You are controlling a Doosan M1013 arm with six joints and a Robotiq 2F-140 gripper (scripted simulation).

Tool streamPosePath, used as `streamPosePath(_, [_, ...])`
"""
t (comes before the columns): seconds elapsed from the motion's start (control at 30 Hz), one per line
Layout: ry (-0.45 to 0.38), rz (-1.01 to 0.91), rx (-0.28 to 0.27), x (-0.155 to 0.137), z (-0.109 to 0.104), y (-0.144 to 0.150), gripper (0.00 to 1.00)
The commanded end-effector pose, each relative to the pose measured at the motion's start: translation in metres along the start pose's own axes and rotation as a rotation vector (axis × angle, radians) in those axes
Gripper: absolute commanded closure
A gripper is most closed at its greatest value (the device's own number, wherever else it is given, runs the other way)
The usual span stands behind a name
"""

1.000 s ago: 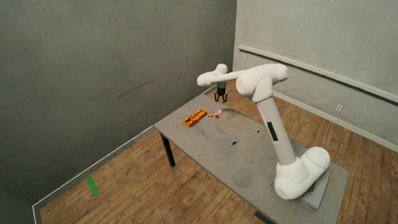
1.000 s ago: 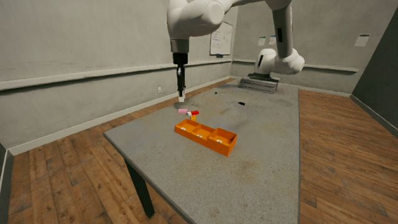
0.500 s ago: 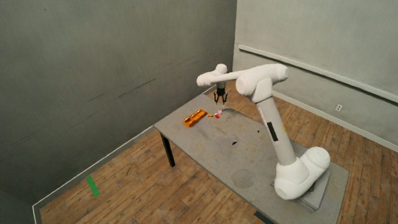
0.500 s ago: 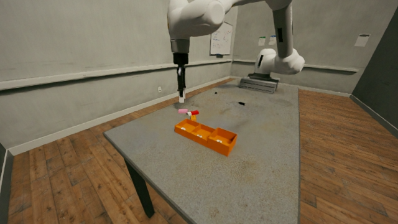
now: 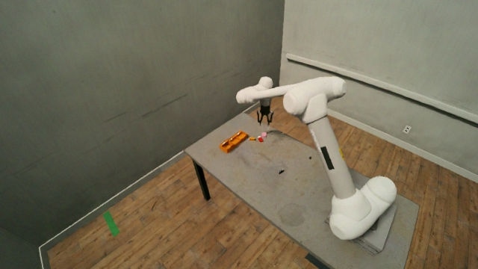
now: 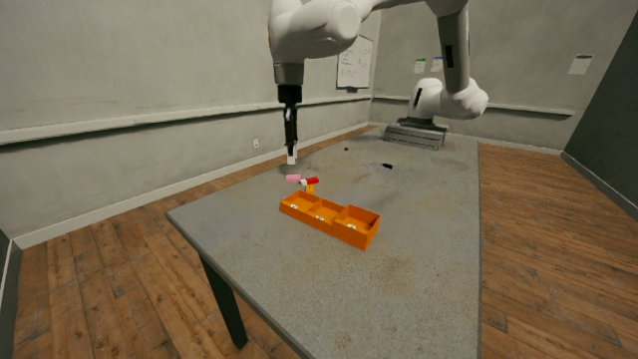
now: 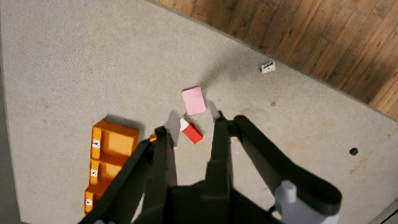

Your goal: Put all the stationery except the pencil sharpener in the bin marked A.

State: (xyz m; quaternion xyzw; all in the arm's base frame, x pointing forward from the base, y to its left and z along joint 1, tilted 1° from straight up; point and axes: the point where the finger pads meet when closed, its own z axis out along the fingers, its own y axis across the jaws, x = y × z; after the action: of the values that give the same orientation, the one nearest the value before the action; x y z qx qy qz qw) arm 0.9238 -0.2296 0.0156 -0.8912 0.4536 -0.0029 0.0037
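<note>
An orange bin with three compartments (image 6: 330, 218) stands on the grey table; its labels are too small to read. Behind it lie a pink eraser (image 6: 293, 178), a red and white piece (image 6: 311, 180) and a small yellow piece (image 6: 310, 188). My gripper (image 6: 291, 159) hangs well above the eraser, pointing straight down. In the wrist view the fingers stand partly apart with nothing between them; the eraser (image 7: 193, 100) and the red and white piece (image 7: 190, 131) show far below, and the bin (image 7: 107, 162) is at the lower left. The left finger partly hides the yellow piece (image 7: 153, 138).
A small white item (image 7: 268, 67) lies near the table edge by the wooden floor. Two small black things (image 6: 387, 166) (image 6: 345, 149) lie further along the table toward the arm's base (image 6: 449, 100). The table edge runs close behind the eraser.
</note>
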Motion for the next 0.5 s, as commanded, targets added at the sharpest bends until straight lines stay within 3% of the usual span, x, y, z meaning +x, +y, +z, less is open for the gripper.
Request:
streamPosePath(0.0, [0.0, 0.0, 0.0, 0.0, 0.0, 0.0, 0.6])
streamPosePath(0.2, [0.0, 0.0, 0.0, 0.0, 0.0, 0.0, 0.6])
streamPosePath(0.47, [0.0, 0.0, 0.0, 0.0, 0.032, 0.0, 0.6])
